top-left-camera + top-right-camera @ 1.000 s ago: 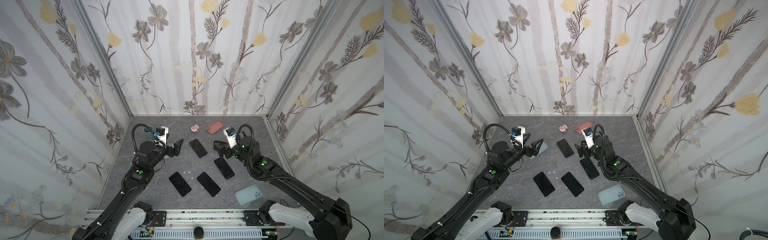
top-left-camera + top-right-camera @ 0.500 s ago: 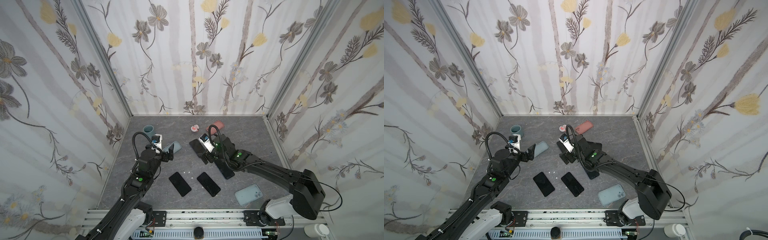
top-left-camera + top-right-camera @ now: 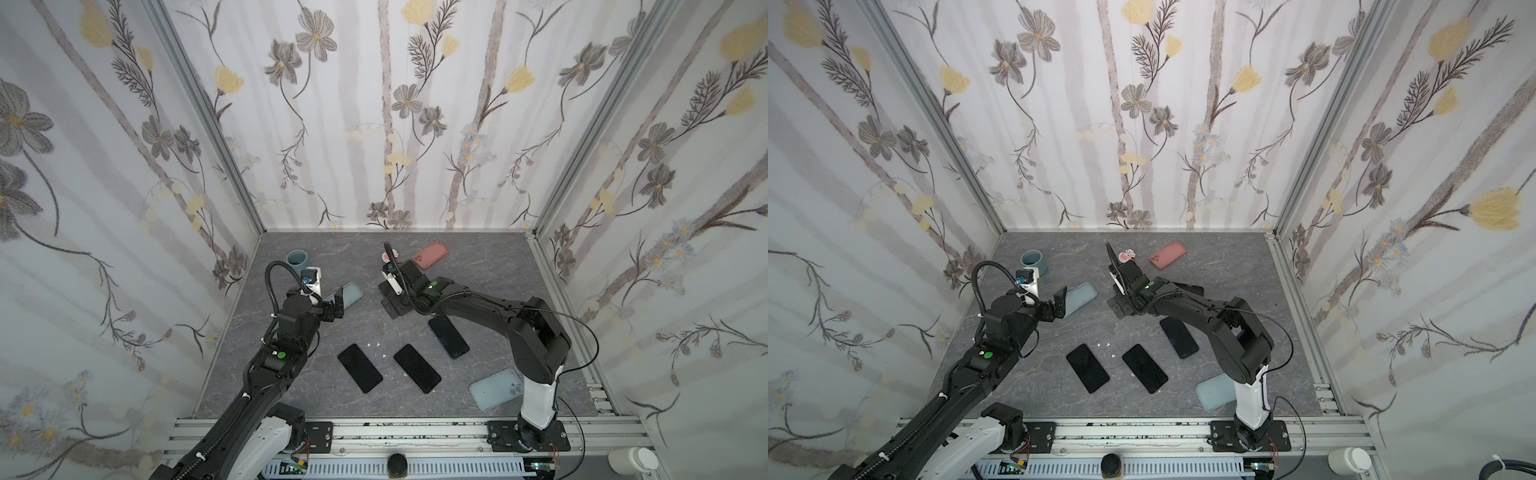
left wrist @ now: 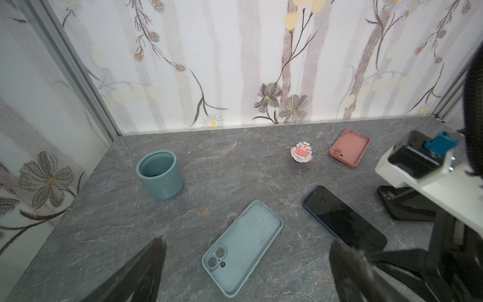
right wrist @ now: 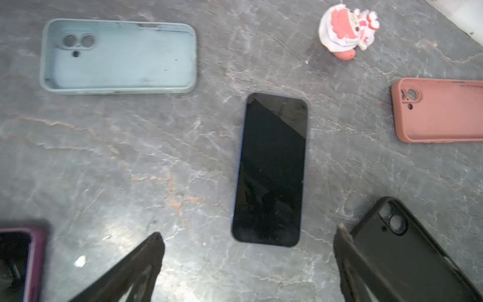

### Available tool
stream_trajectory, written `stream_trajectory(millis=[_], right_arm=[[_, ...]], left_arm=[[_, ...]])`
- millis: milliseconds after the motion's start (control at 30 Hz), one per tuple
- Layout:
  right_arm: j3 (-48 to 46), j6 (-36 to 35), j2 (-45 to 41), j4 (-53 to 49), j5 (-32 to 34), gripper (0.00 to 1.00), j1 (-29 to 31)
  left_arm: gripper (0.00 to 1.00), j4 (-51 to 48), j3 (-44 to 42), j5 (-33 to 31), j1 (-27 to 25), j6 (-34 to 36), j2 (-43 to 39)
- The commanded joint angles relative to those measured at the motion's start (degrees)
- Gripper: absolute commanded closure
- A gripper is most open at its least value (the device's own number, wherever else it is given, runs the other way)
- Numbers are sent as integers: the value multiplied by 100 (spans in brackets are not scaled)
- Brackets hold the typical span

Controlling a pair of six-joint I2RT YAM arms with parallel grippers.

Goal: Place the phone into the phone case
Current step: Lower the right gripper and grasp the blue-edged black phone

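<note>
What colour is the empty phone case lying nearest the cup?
The case is pale teal, inside and rim alike; it shows clearest in the left wrist view.

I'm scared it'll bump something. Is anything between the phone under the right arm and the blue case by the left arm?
Nothing visible: only bare grey marbled tabletop lies between the blue-edged black-screened phone and the empty pale blue phone case.

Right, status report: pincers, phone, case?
Left pincer open, empty. Right pincer open over phone, flat, uncased. Teal case empty. Black case close beside phone.
</note>
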Motion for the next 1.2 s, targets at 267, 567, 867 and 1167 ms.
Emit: stream_trajectory(millis=[267,567,867,1167], right_arm=[[1252,181,1062,-647,-225,0,-208],[1407,242,1424,-984,-349,0,-312],[1478,235,1695,-1146,-599,1,-365],[1677,161,1838,-1434,-525,15,-399]], left_arm=[[0,139,-120,-419,17,380,-76],[0,100,-167,-309,28,429,-82],[0,94,-128,-186,28,427,23],[0,74,-122,-133,28,397,29]])
